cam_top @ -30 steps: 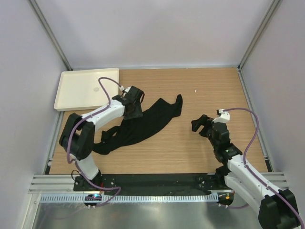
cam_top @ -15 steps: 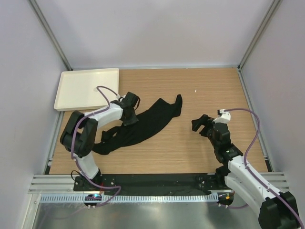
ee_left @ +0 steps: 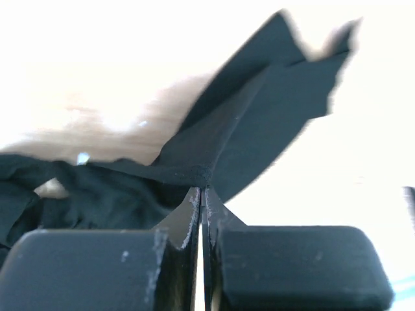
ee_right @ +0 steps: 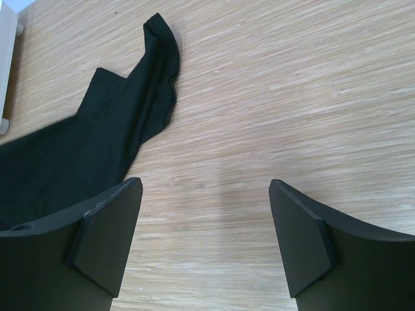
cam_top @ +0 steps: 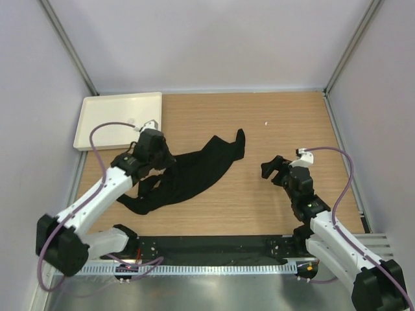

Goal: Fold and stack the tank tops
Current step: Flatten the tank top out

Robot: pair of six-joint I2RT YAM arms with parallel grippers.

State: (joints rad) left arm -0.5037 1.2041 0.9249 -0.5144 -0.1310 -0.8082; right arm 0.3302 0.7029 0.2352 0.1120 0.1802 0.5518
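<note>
One black tank top (cam_top: pixel 194 170) lies crumpled and stretched diagonally on the wooden table, its narrow end reaching toward the back right. My left gripper (cam_top: pixel 162 161) is over its left part, shut on a fold of the fabric. In the left wrist view the jaws (ee_left: pixel 202 189) are pressed together and the tank top (ee_left: pixel 259 116) rises from their tips in a taut ridge. My right gripper (cam_top: pixel 272 170) hovers to the right of the garment, open and holding nothing. In the right wrist view the gripper (ee_right: pixel 204 188) frames bare wood, with the tank top (ee_right: pixel 91 142) off to its left.
A shallow white tray (cam_top: pixel 110 120) sits at the back left corner of the table, just behind the left gripper; its corner (ee_right: pixel 6 32) shows in the right wrist view. Grey walls and metal frame posts close in the table on three sides.
The left gripper closed on the tank top's fabric and the arm lifted, drawing the cloth with it. The right arm has stayed put.
</note>
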